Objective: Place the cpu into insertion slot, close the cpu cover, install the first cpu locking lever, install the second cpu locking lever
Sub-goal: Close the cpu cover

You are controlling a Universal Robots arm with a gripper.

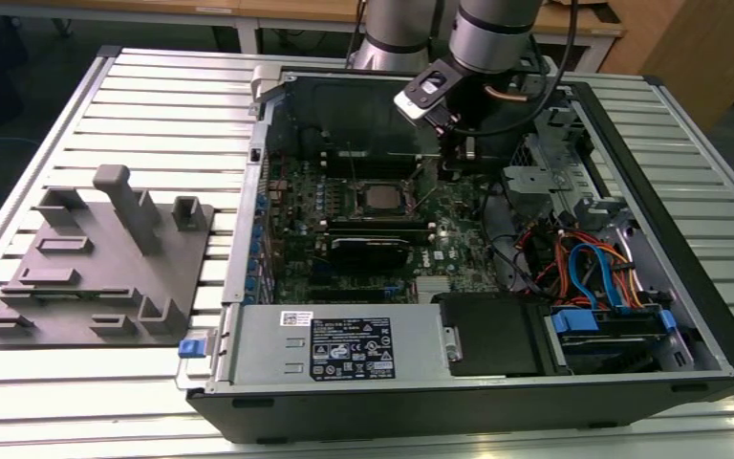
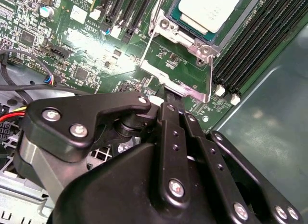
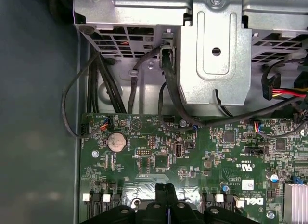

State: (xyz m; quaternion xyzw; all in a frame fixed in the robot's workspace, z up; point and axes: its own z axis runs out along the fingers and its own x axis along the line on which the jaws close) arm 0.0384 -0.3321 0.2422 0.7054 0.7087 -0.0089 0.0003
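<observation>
The cpu (image 1: pixel 377 197) (image 2: pixel 210 9), silver-grey on top, lies in the insertion slot (image 1: pixel 377 212) on the green board. The silvery cpu cover (image 2: pixel 186 41) stands open beside it. A thin wire locking lever (image 2: pixel 149 43) runs along one side of the cover. My gripper (image 1: pixel 458 159) hangs inside the case on the exterior view's right of the slot. In the second wrist view the gripper (image 2: pixel 167 95) has its black tips at the outer edge of the cover's metal frame. In the first wrist view the fingertips (image 3: pixel 160 189) are pressed together just above the board, with nothing visible between them.
The open computer case (image 1: pixel 673 143) holds long black memory slots (image 2: pixel 262 38), a drive cage (image 3: pixel 214 50), cable bundles (image 1: pixel 591 263) and a power supply (image 1: pixel 341 349). A grey fixture block (image 1: pixel 99 258) stands on the slatted table at the exterior view's left.
</observation>
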